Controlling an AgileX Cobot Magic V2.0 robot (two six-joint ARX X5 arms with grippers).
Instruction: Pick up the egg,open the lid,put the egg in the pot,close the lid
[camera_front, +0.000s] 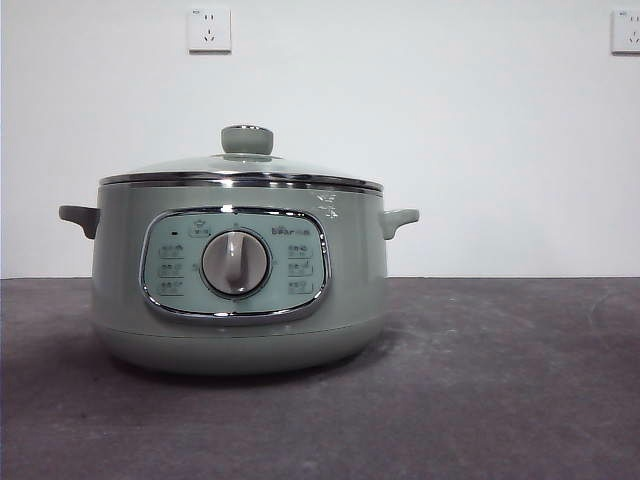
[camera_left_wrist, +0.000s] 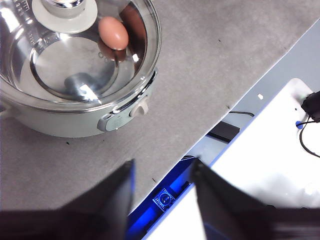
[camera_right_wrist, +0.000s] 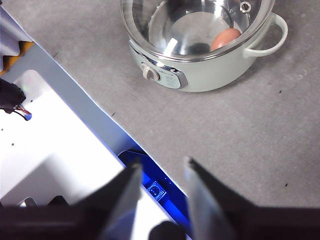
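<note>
The sage-green pot stands on the dark table with the glass lid shut on it, knob up. Through the glass, the brown egg lies inside the pot; it also shows in the right wrist view. The pot and lid show in the left wrist view, and the pot and lid in the right wrist view. My left gripper is open and empty, back over the table's edge. My right gripper is open and empty, also back from the pot.
The grey table top runs to the right of the pot. The table's edge drops to a white base with cables. Two wall sockets are on the white wall behind.
</note>
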